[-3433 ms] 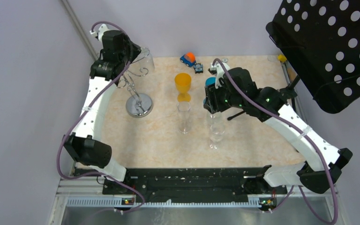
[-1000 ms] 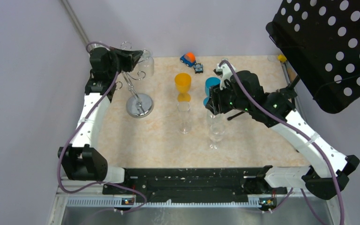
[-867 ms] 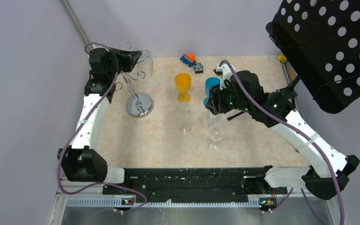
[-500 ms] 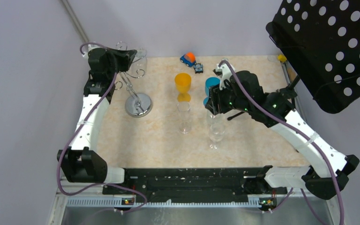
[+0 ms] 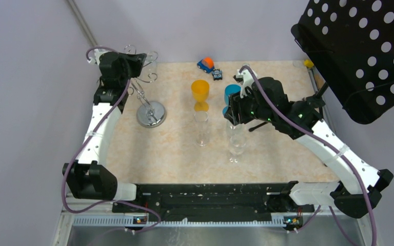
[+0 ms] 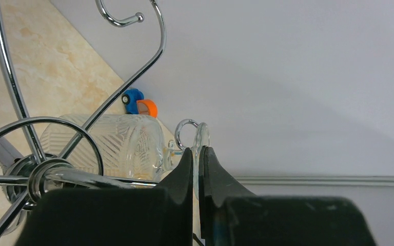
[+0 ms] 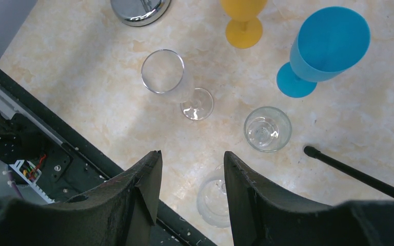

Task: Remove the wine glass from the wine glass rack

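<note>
In the upper left of the top view, the left hand [image 6: 195, 154] pinches the foot of the wine glass [image 6: 107, 146], whose bowl hangs upside down among the curled arms of the rack [image 5: 152, 114]. The right hand [image 7: 191, 159] is spread above the tabletop [image 5: 174, 148] at mid-frame.

Robotics lab test cell, by every sign: boxed in by plain lilac-grey walls [image 6: 297, 77] beyond the left fingers [image 6: 182, 177], floored with a marble-print tabletop [image 7: 107, 102] beneath the right fingers [image 7: 141, 200], fronted by a black mounting plate [image 5: 210, 197] on aluminium rail [image 5: 210, 221]. Scattered with props, a toy car [image 5: 205, 64] among them.
</note>
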